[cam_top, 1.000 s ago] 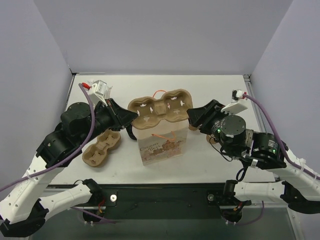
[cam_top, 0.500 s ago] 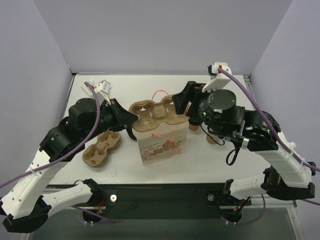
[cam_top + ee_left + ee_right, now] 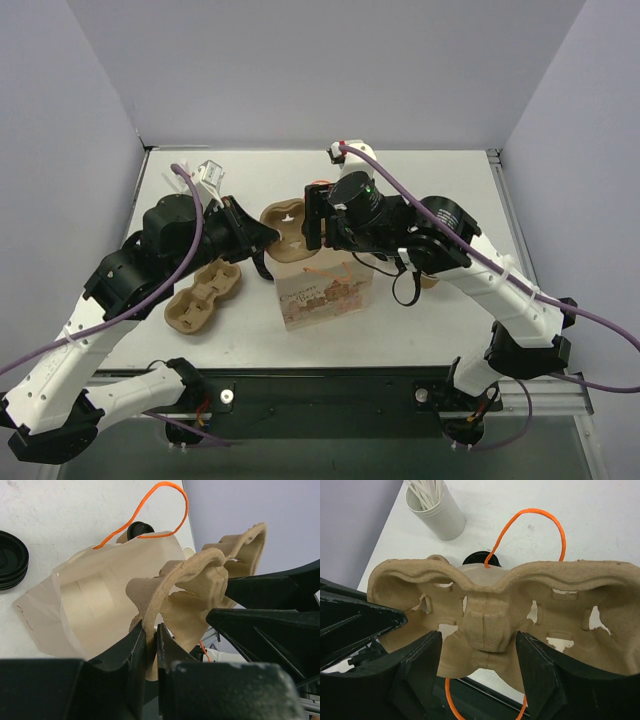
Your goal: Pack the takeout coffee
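1. Spare pulp carrier (image 3: 203, 296): lies flat on the white desk (image 3: 260, 170), under the left arm and apart from the bag.
2. Stack of black lids (image 3: 10, 565): on the desk at the left edge of the left wrist view, apart from the bag.
3. Left gripper (image 3: 151, 632): jaws pinched almost together on the rim at one end of the pulp cup carrier (image 3: 285, 222), gripping that end above the bag mouth.
4. Pulp cup carrier: moulded brown tray with cut-out wells, raised over the open top of the bag and tilted, not resting on the desk.
5. Paper bag (image 3: 325, 290): printed kraft front, standing upright on the desk with its mouth open. An orange cord handle (image 3: 535, 510) arches above it.
6. Takeout coffee (image 3: 140, 529): on the desk just beyond the far wall of the bag, outside it. Only its black lid and a sliver of brown cup show.
7. Right gripper (image 3: 478, 645): jaws spread wide, one finger on each side of the carrier's central ridge at its near edge, not closed on it.
8. White cup of pale sticks (image 3: 440, 512): upright on the desk beyond the carrier.
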Robot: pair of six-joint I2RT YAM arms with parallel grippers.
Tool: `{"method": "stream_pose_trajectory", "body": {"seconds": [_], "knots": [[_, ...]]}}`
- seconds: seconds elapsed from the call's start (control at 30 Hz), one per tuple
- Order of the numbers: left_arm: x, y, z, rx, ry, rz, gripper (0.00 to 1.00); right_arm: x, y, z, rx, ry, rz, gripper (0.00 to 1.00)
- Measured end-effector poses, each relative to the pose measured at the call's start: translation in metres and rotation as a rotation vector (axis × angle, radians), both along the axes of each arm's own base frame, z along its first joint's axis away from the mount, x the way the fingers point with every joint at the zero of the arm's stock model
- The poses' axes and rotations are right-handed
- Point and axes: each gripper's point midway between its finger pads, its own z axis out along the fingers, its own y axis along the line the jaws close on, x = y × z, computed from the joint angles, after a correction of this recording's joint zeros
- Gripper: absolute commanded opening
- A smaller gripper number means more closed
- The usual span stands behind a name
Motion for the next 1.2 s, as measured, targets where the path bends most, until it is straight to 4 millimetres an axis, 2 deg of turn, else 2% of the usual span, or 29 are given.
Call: {"method": "stream_pose_trajectory", "body": {"seconds": [0.27,0.47,0.6,0.67,0.73,0.77,0.8,0.83,0.93,1.07,1.2], "knots": [[0.0,-0.001,-0.001,-0.005,0.004,-0.001,0.0,-0.002,-0.006,-0.002,-0.032,0.007,0.003,0.54],[0.0,-0.001,-0.001,-0.005,0.004,0.0,0.0,0.001,-0.006,-0.004,-0.061,-0.003,0.003,0.55],[0.0,-0.001,-0.001,-0.005,0.004,0.0,0.0,0.005,-0.002,-0.013,-0.093,0.001,-0.001,0.54],[0.001,-0.001,-0.002,-0.003,0.004,0.003,0.0,0.007,0.0,-0.017,-0.108,0.001,-0.006,0.49],[0.002,0.0,-0.003,0.0,0.005,0.008,0.0,0.01,0.001,-0.019,-0.124,-0.002,-0.011,0.37],[0.002,0.0,-0.003,0.0,0.004,0.01,0.0,0.011,0.001,-0.02,-0.131,-0.005,-0.013,0.34],[0.002,0.0,-0.003,0.0,0.003,0.011,0.04,0.011,0.002,-0.02,-0.135,-0.006,-0.011,0.33],[0.003,0.001,-0.003,0.001,0.003,0.013,0.16,0.012,0.002,-0.019,-0.138,-0.01,-0.008,0.32],[0.003,0.001,-0.003,0.0,-0.001,0.015,0.35,0.012,0.001,-0.018,-0.145,-0.016,-0.001,0.31],[0.002,0.007,0.001,0.009,-0.029,0.025,0.47,0.012,0.002,-0.021,-0.146,-0.003,0.012,0.31],[0.005,0.021,0.002,0.05,-0.066,0.067,0.49,0.012,0.001,-0.031,-0.148,0.039,0.03,0.31]]}}
